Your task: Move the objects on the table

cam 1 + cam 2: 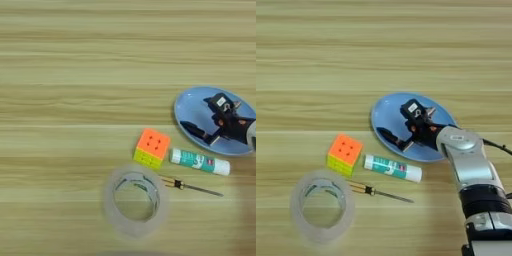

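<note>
The round light-blue plate (387, 111) lies on the wooden table (316, 55), right of centre. My right gripper (396, 122) hangs open over the plate, and nothing sits between the black fingers (193, 129). The silver forearm (466, 160) comes in from the lower right. Left of the plate lies the orange-and-yellow puzzle cube (345, 153). The white-green glue stick (392, 167) lies just below the plate's near rim. A thin yellow-handled screwdriver (378, 192) lies below the glue stick. The clear tape roll (321, 205) lies flat at the lower left.
The table's wide far half and left side are bare wood (75, 60). The cube (152, 147), glue stick (200, 161), screwdriver (192, 186) and tape roll (135, 200) cluster close together near the plate's (192, 107) near-left side.
</note>
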`<state>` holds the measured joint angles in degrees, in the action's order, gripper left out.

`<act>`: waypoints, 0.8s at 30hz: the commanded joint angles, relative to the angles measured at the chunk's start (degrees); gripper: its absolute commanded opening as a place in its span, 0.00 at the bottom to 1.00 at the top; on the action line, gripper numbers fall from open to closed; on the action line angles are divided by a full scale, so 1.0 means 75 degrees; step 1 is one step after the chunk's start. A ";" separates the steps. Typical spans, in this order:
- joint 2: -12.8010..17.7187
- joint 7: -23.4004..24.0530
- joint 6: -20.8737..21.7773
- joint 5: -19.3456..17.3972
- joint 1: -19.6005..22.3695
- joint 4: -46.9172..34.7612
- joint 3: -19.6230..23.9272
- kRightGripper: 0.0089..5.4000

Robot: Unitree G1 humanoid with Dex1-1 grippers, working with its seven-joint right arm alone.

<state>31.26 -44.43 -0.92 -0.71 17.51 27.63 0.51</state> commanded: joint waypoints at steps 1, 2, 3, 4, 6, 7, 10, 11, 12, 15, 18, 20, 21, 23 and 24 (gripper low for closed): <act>0.0143 0.0119 0.0241 0.0098 0.0327 -0.0360 -0.0051 1.00; 0.0120 0.0117 0.0254 0.0121 0.0307 -0.0359 -0.0093 1.00; 0.0096 0.0104 0.0264 0.0142 0.0282 -0.0366 -0.0138 1.00; 0.0061 0.0097 0.0264 0.0161 0.0252 -0.0392 -0.0187 1.00; 0.0003 0.0094 0.0266 0.0188 0.0221 -0.0419 -0.0262 1.00; -0.0023 0.0102 0.0263 0.0197 0.0216 -0.0430 -0.0292 1.00; -0.0070 0.0103 0.0263 0.0200 0.0225 -0.0435 -0.0352 1.00; -0.0082 0.0097 0.0259 0.0199 0.0226 -0.0443 -0.0364 1.00; -0.0094 0.0086 0.0254 0.0194 0.0225 -0.0453 -0.0373 1.00; -0.0102 0.0056 0.0251 0.0179 0.0222 -0.0462 -0.0385 1.00; -0.0105 0.0037 0.0245 0.0164 0.0232 -0.0462 -0.0397 1.00; -0.0133 0.0016 0.0229 0.0151 0.0241 -0.0485 -0.0424 1.00; -0.0158 -0.0022 0.0208 0.0117 0.0243 -0.0503 -0.0433 1.00; -0.0222 -0.0161 0.0084 -0.0033 0.0237 -0.0565 -0.0413 1.00; -0.0245 -0.0219 0.0016 -0.0095 0.0232 -0.0607 -0.0397 1.00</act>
<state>28.67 -45.76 0.20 -0.05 16.94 25.78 -3.01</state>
